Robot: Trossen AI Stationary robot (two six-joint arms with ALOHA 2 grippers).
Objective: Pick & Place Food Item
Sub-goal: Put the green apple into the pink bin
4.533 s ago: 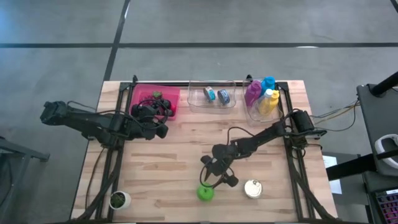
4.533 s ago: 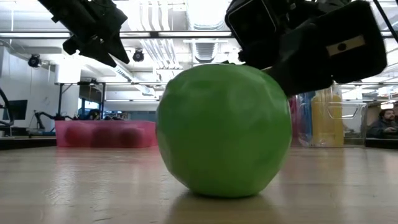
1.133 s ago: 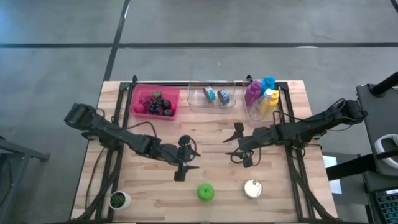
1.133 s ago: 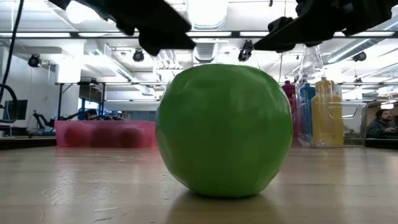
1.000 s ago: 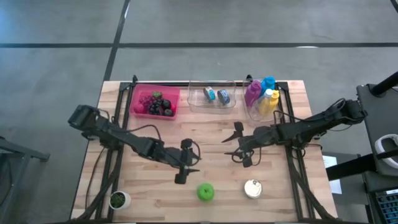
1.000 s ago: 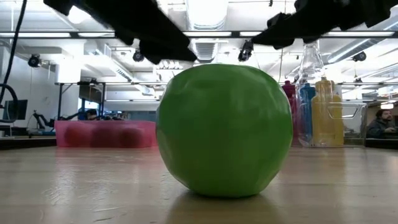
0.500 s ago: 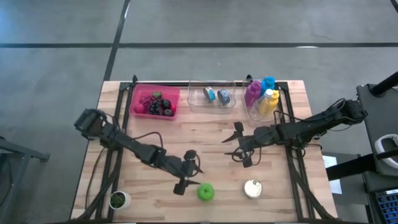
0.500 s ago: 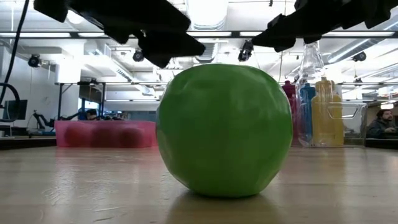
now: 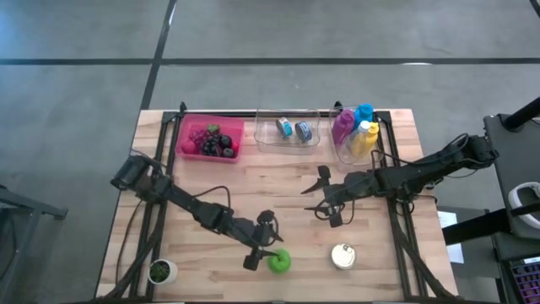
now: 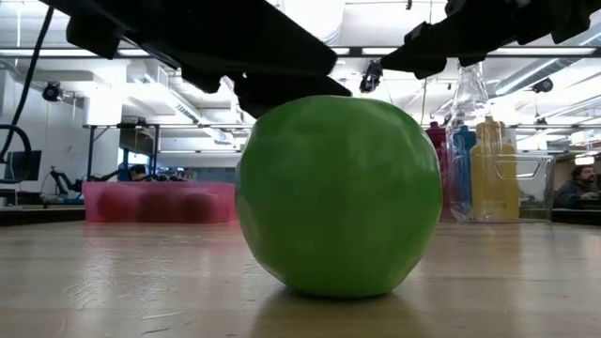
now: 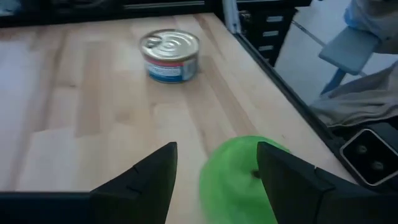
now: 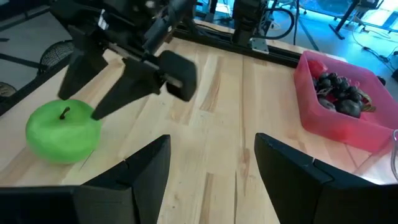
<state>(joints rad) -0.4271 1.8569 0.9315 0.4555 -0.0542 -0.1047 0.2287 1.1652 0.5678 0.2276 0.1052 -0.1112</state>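
Right now the round green apple (image 9: 279,260) sits on the light wooden table (image 9: 278,190) near its front edge, stem up, not held by anything. Left gripper (image 9: 261,242) hangs just over the apple's left side, fingers spread apart with nothing between them; in the left wrist view the apple (image 11: 239,180) shows in the gap between its two dark fingers (image 11: 153,177), slightly toward one finger. Contact with the apple: can't tell.

Right gripper (image 9: 321,197) hovers over mid-table, well apart from the apple, fingers apart and empty. Its wrist view looks across at the left gripper (image 12: 102,84) above the apple (image 12: 62,132).

A short silver tin can with a pull-tab lid (image 9: 342,256) stands upright near the apple on its right, not touching. At the back edge: a pink plastic bin of dark grapes (image 9: 210,139), a clear tray with two small cans (image 9: 288,130), a clear container of coloured bottles (image 9: 355,130). A small white pot with a green plant (image 9: 160,271) sits at the front-left corner.
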